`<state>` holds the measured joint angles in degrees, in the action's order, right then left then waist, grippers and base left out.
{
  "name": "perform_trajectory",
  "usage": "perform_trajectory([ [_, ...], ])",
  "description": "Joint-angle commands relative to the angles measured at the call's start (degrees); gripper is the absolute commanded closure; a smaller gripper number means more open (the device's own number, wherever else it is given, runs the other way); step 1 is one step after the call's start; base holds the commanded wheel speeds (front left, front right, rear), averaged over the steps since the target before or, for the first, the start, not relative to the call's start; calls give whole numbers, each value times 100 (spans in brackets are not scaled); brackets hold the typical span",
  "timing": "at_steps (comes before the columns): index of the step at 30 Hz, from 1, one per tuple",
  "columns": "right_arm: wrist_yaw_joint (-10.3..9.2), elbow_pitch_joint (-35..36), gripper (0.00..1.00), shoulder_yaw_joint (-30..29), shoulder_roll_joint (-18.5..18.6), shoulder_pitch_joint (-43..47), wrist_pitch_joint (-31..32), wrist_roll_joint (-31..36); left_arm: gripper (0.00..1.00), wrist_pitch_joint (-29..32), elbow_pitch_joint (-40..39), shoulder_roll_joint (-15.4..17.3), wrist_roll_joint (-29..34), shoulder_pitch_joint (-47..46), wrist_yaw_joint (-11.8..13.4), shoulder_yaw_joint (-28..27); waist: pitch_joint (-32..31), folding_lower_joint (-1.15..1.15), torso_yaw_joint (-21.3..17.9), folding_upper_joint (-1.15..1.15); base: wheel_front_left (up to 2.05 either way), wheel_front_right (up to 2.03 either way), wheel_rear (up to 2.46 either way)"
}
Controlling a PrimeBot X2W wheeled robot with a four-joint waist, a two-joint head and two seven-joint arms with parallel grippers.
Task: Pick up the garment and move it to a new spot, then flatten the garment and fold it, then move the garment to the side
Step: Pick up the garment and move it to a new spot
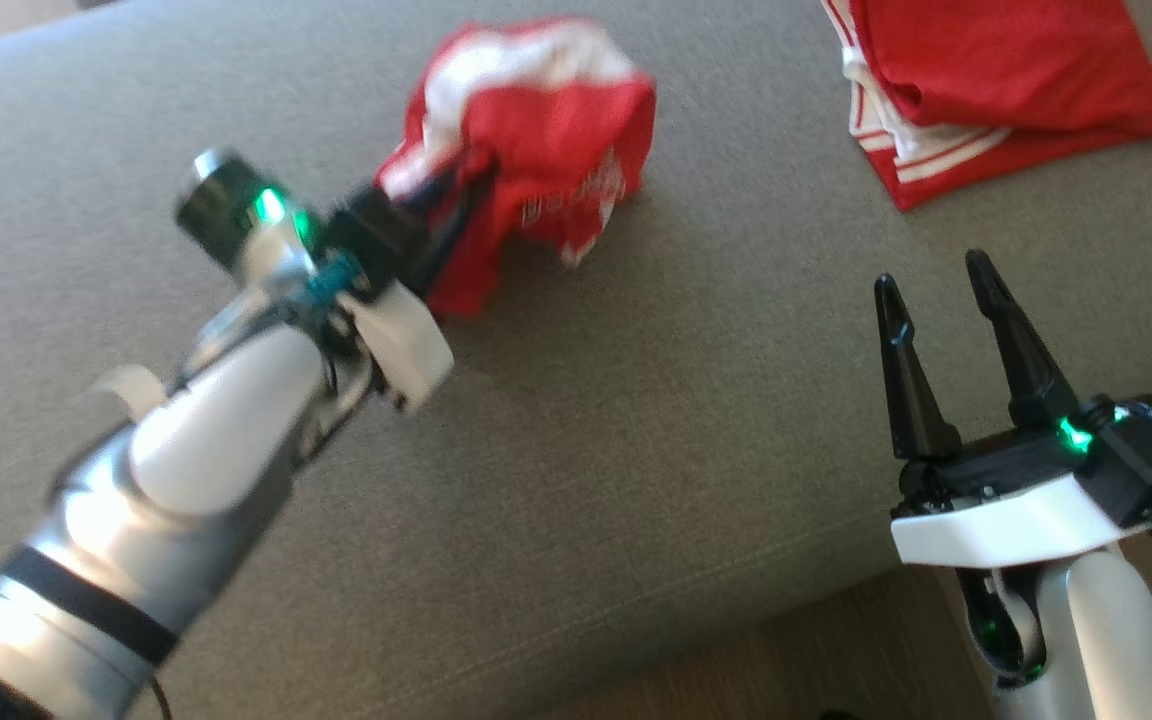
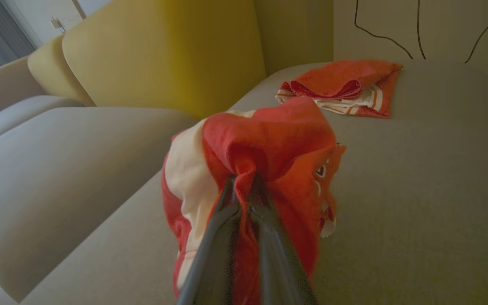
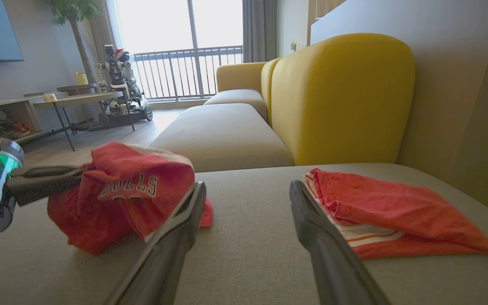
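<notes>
The crumpled red jersey garment with white panels [image 1: 536,140] hangs in a loose bunch from the left gripper [image 1: 461,195], whose jaws are pinched nearly together on a fold of its red cloth. It sits well apart from the folded red garment with white striped trim [image 1: 1006,80], to that folded piece's left on the same grey-beige fabric sofa seat [image 1: 636,450]. Its lowest folds seem to brush the seat, though I cannot tell whether they rest on it.

As I judge it, the task is at its first step: the garment is gripped and raised, but not yet set down at a new spot. Nothing of it is spread out, so the flattening, the folding and the last move to the side are all left to do.

White block lettering [image 3: 131,187] on the held garment, upright in the right wrist view, reads "BULLS"; the first letter is partly lost in a crease. In the head view the same print is too blurred to read. No writing can be made out on the folded garment.

The right gripper [image 1: 933,275] hovers on the near side of the folded garment, just clear of it, its jaws spread wide and holding nothing. Behind the folded garment rises the mustard-yellow padded backrest [image 3: 341,97].
</notes>
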<state>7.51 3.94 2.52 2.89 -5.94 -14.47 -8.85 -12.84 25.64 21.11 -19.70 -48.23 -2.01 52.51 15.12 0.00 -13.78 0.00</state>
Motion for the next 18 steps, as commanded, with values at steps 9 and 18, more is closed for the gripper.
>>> perform_trajectory([
  [9, -2, 208, 0, 203, -1, -274, -52, -90, 0, -210, 1141, -744, -105, 330, -28, -132, 189, 0, -65, 0, 0, 0, 0],
  [18, -2, -56, 0, 467, -2, -91, -52, -109, 0, -215, -194, -1046, -399, 1801, 771, -1612, -703, 0, 736, 0, 0, 0, 0],
])
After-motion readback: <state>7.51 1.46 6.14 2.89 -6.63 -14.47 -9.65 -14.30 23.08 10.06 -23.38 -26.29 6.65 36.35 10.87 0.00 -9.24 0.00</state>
